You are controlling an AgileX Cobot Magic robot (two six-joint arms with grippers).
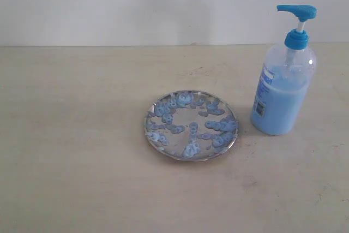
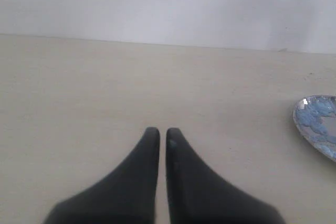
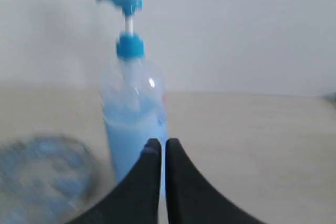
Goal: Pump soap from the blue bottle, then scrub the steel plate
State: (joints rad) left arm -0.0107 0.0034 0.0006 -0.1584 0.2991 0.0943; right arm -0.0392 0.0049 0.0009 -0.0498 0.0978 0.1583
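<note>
Pumping looks done: pale blue soap (image 1: 215, 125) dots the round shiny steel plate (image 1: 180, 157) mid-frame, with the tall clear blue-pump bottle (image 1: 283, 94) to its right. Scrubbing remains, I'd say. The left gripper (image 2: 163, 132) and right gripper (image 3: 163, 142) show fingers pressed together, empty.

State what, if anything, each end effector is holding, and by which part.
Nothing is held. The left end effector is shut on nothing; the right end effector is shut too, and the blue bottle stands free beyond it.
</note>
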